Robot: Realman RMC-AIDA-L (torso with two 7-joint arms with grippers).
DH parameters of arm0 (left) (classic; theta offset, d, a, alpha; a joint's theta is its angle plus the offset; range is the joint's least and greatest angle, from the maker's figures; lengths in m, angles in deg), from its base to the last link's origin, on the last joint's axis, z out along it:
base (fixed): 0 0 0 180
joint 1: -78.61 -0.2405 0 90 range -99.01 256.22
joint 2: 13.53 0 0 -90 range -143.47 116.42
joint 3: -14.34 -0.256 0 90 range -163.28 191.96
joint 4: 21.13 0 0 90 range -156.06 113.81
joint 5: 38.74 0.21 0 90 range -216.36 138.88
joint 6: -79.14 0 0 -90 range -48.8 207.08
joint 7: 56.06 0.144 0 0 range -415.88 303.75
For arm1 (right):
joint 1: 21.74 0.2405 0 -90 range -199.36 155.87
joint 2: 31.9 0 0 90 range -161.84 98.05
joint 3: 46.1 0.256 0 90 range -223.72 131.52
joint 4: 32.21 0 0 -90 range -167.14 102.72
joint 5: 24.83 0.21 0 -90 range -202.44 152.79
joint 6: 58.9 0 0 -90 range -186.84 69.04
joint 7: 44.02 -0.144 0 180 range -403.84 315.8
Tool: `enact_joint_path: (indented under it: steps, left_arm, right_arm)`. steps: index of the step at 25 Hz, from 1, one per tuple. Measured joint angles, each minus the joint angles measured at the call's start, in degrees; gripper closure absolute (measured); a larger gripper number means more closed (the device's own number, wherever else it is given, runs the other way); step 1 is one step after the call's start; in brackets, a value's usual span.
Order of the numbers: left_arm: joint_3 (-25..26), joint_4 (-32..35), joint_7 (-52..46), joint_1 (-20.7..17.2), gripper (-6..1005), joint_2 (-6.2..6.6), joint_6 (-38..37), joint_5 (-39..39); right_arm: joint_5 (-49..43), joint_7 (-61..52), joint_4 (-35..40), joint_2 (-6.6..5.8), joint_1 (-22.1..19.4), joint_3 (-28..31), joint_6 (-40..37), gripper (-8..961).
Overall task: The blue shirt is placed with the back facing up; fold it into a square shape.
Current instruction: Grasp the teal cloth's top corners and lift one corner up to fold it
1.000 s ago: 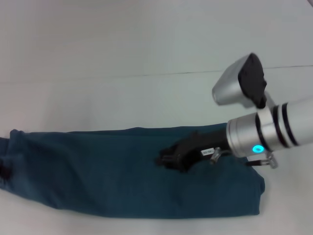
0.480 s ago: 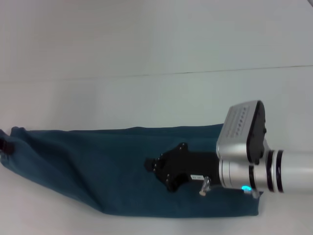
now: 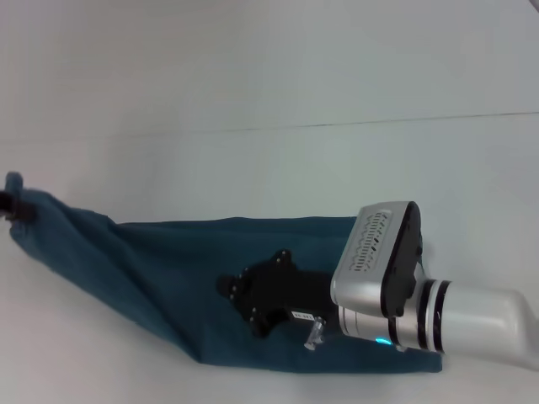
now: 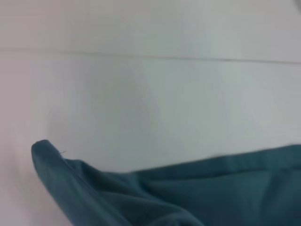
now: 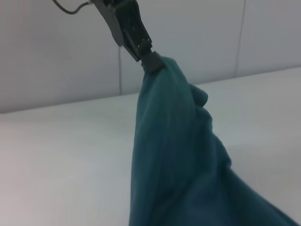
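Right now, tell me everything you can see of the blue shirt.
The blue shirt is dark teal, plain soft cloth, folded into a long band across the white table. The left gripper pinches its left end and lifts it off the table. The right gripper hovers above the flat middle.

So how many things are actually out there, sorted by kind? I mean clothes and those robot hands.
Clothes: 1, the blue shirt, one end lifted off the white table.
Robot grippers: 2, the left gripper pinching the shirt's raised end, and the right gripper low over the shirt's middle.
Total: 3.
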Motion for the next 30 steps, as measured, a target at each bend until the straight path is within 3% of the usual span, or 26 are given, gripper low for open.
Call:
enact_joint_path:
  steps: [7, 17, 30]
  left_arm:
    - [0.3, 0.0, -0.2, 2.1, 848, 0.85, -2.2, -6.1]
    - [0.4, 0.0, -0.5, 5.5, 838, 2.5, -3.8, -13.5]
    - [0.0, -1.2, -0.4, 6.7, 826, 3.01, -5.7, -16.8]
  right_arm:
    - [7.9, 2.4, 0.7, 0.21, 0.0, -3.6, 7.3, 954]
    - [8.6, 0.6, 0.9, 0.51, 2.2, -6.4, 13.6, 954]
    - [9.2, -2.9, -7.6, 0.7, 14.9, -9.6, 9.1, 953]
